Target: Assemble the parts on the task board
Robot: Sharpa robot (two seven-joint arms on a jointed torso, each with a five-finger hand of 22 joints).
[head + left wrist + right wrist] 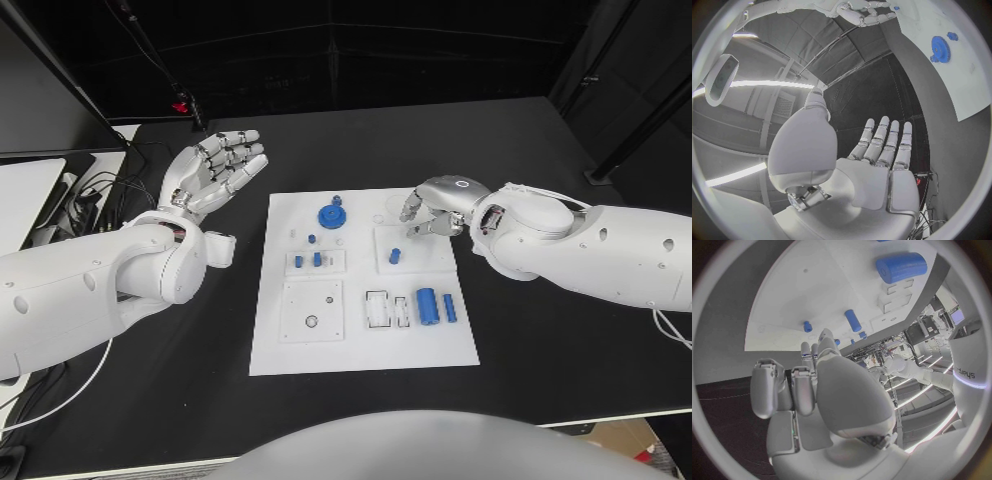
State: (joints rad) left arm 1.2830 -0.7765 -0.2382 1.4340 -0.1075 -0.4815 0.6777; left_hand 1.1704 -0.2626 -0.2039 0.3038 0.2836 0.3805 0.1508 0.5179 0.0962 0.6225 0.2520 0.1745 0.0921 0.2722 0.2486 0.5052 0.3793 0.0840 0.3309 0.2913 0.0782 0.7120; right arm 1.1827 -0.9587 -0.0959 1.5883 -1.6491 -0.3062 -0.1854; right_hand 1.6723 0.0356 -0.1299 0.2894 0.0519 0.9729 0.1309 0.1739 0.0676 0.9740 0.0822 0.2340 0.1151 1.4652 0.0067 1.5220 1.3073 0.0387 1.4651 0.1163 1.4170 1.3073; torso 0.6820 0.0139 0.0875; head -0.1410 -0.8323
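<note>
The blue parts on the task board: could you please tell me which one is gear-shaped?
The round toothed blue gear at the board's far end, flat on the white task board. The other blue parts are plain pegs and cylinders, like the large blue cylinder.

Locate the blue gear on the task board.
In the head view the blue gear lies at the far end of the task board, toward the robot's left, between the two hands.

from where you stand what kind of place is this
Probably a robotics lab or test cell: a black table carries a white task board with small blue parts, dark curtains hang behind it, and cables trail off the table's edge.
</note>
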